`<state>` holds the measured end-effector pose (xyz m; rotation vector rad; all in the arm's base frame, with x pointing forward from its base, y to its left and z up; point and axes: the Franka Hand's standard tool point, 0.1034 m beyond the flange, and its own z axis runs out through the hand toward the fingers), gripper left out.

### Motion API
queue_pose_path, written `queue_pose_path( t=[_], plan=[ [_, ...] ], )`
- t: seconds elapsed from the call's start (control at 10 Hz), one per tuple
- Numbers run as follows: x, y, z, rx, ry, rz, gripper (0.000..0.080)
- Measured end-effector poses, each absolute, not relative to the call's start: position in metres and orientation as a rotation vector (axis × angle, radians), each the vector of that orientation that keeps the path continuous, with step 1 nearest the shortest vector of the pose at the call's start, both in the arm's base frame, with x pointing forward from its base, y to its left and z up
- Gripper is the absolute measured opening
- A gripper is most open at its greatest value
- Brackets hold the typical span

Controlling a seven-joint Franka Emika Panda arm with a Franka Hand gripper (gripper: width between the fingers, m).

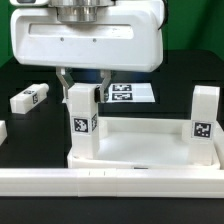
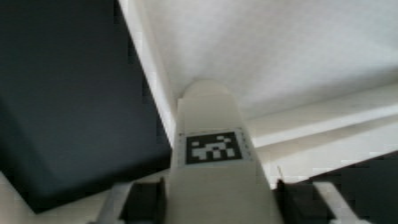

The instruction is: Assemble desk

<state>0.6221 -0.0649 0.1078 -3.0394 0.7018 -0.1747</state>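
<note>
My gripper (image 1: 84, 90) clamps the top of an upright white leg (image 1: 82, 120) standing in the tabletop (image 1: 140, 148) corner on the exterior view's left, while a second leg (image 1: 204, 112) stands at the opposite corner.

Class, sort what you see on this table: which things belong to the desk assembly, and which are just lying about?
Part of the job:
- tabletop
- gripped leg, upright in a corner
- second standing leg, at the exterior view's right
- loose leg, lying flat
- gripper

Just lying about:
- marker board
- long white rail
</note>
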Motion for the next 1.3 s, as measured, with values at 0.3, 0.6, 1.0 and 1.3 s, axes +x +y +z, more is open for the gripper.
queue_pose_path(
  t=[0.3, 0.6, 1.0, 1.3],
  plan=[
    [0.622, -0.064, 0.108, -2.985, 0.902, -0.173, 0.0302],
    [0.621, -0.065, 0.108, -2.975, 0.944, -0.171, 0.031],
    [0.616, -0.067, 0.122, -2.93, 1.013, -0.169, 0.0643],
    [0.596, -0.045, 0.131, -2.821, 1.222, -0.135, 0.0648]
  ],
)
